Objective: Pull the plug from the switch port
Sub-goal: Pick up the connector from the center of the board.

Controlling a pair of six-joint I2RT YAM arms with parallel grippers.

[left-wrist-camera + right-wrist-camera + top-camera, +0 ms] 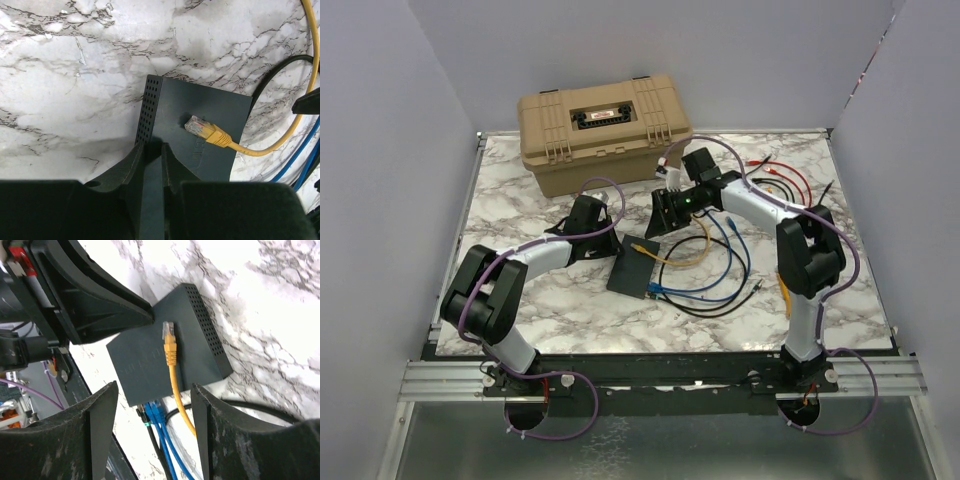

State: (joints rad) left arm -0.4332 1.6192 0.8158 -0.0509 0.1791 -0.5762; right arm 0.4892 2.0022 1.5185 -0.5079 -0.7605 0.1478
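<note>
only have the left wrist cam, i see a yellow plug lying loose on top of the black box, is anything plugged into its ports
observer: yes, the right wrist view shows blue plugs seated in the lower edge of the switch.
operator: where is the right gripper
observer: the right gripper is open above the switch, and the yellow plug shows between its fingers.
operator: which side are the ports from above
observer: in the top view the blue plugs sit on the switch's right edge, near its lower corner.
</note>
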